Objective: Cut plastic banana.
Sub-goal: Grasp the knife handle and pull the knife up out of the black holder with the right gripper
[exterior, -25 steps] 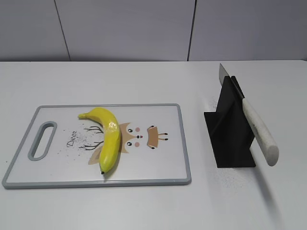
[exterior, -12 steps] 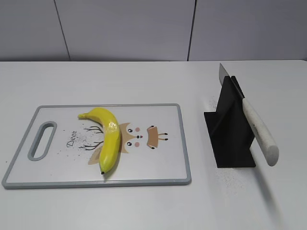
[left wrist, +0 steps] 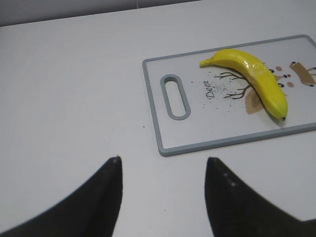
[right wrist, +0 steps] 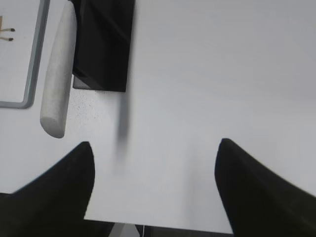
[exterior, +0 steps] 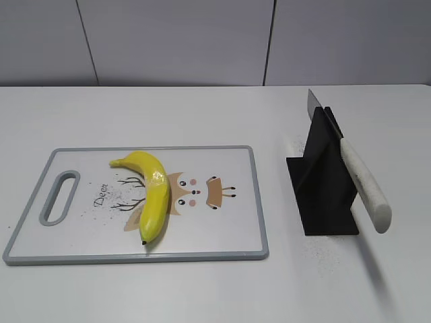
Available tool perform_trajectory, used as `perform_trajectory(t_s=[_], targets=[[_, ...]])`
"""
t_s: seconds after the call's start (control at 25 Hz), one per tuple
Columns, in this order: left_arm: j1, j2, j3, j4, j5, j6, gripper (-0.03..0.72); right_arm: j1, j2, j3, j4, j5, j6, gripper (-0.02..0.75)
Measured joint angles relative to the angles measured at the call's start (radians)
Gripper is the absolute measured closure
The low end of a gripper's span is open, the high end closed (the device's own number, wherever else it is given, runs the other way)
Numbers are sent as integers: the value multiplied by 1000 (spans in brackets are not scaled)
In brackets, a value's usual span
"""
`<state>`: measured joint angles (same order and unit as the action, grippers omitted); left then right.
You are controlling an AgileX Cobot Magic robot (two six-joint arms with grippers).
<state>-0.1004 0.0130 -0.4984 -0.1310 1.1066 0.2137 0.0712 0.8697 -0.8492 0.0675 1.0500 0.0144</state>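
In the left wrist view the left end effector (left wrist: pixel 163 197) fills the lower part of the frame, its two dark fingers spread apart with nothing between them, above bare white worktop (left wrist: pixel 74 89). Up and to the right of it lies the cutting board (left wrist: pixel 197 133), and the plastic banana (left wrist: pixel 254 79) rests on that board in the upper right of the frame.

In the right wrist view the right end effector (right wrist: pixel 153 187) also stands open and empty at the bottom of the frame. At upper left, the knife (right wrist: pixel 58 74) shows its pale handle beside the black knife stand (right wrist: pixel 106 44).

In the exterior view the banana sits left of centre on the board, and the knife leans in its stand at the right.
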Motion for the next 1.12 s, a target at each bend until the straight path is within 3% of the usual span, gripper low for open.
perform_trajectory(t_s=[0.24,0.56,0.84,1.12], targets=[[0,0,0,0,0,0,170,16,155,-92,20,35,-1,164],[0,0,0,0,0,0,170,235,309,-164,34,54,17,164],[0,0,0,0,0,0,170,385,440,-172,-18,26,179,164],[0,0,0,0,0,0,170,398,586,-174,-111,-53,312,164]])
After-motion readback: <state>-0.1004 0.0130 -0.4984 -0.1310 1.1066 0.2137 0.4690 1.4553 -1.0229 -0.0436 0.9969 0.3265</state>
